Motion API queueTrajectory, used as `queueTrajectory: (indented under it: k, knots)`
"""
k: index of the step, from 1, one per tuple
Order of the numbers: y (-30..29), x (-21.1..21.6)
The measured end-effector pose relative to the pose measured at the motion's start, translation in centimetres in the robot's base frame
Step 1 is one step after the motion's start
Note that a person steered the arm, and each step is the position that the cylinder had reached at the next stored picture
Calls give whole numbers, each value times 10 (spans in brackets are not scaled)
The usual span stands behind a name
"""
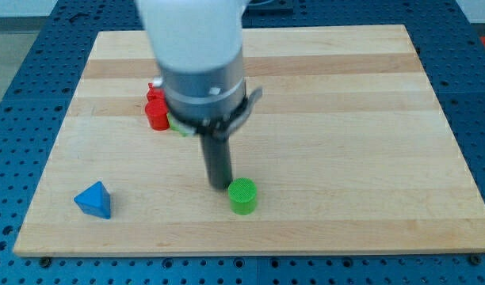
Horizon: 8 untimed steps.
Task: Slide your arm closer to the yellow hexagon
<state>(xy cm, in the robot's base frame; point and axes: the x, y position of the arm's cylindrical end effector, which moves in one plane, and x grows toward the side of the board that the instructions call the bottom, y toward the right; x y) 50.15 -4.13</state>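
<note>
My tip [219, 186] rests on the wooden board [345, 119], just left of a green cylinder [243, 196], nearly touching it. A red block [155, 110] sits up and to the left, partly hidden behind my arm; its shape is unclear. A small green-yellow bit [177, 128] shows beside the red block under the arm's flange; I cannot tell what it is. A blue triangular block [94, 200] lies at the view's lower left. No yellow hexagon is plainly visible; the arm body hides the board's upper middle.
The large white and grey arm body [196, 55] covers the upper centre of the board. A blue perforated table [21, 95] surrounds the board on all sides.
</note>
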Motion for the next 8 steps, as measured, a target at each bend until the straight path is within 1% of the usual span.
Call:
queueTrajectory:
  k: [1,2,3,4,5,6,8]
  knots:
    - [4,-26]
    - [31,-77]
    - [35,-123]
    - [22,-172]
    - [-11,-210]
    - [-14,-198]
    - [7,-51]
